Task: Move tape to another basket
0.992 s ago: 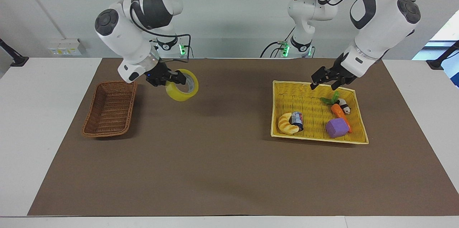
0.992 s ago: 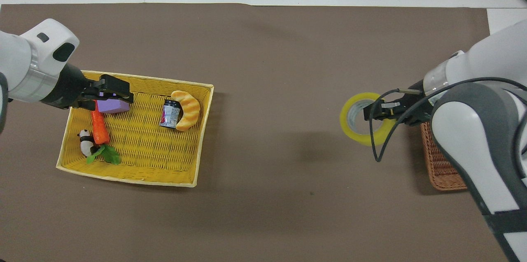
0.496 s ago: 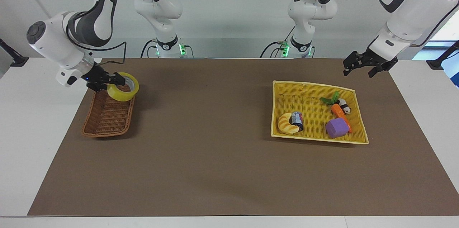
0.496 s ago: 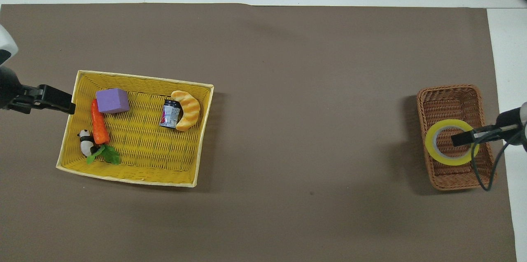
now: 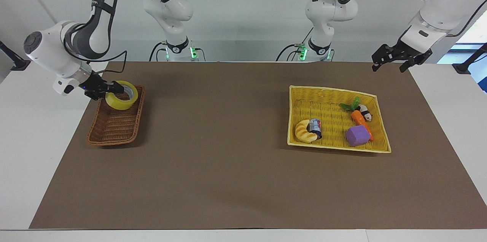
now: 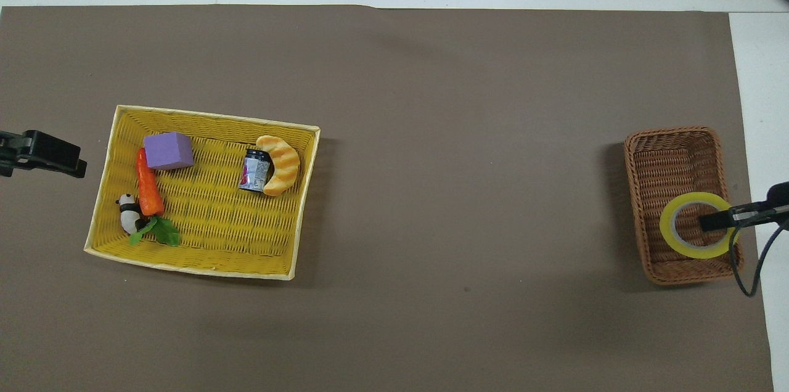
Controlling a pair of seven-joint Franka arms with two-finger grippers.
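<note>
One right gripper [image 5: 114, 90] is pinching the wall of the wide yellow translucent tape roll [image 5: 121, 100], holding it over the robots' end of the narrow brown wicker basket [image 5: 114, 128] by the table's right-arm edge. Meanwhile the left gripper [image 5: 393, 59] is hovering spread, empty, near the bright yellow woven tray [image 5: 335, 91].

A white table [image 5: 23, 150] carries a brown mat [image 5: 228, 166] over most of its top; on the mat, a brown wicker basket [image 5: 114, 129] sits toward the right arm's end; a yellow woven tray [image 5: 331, 145] sits toward the left arm's end, well apart from it.
</note>
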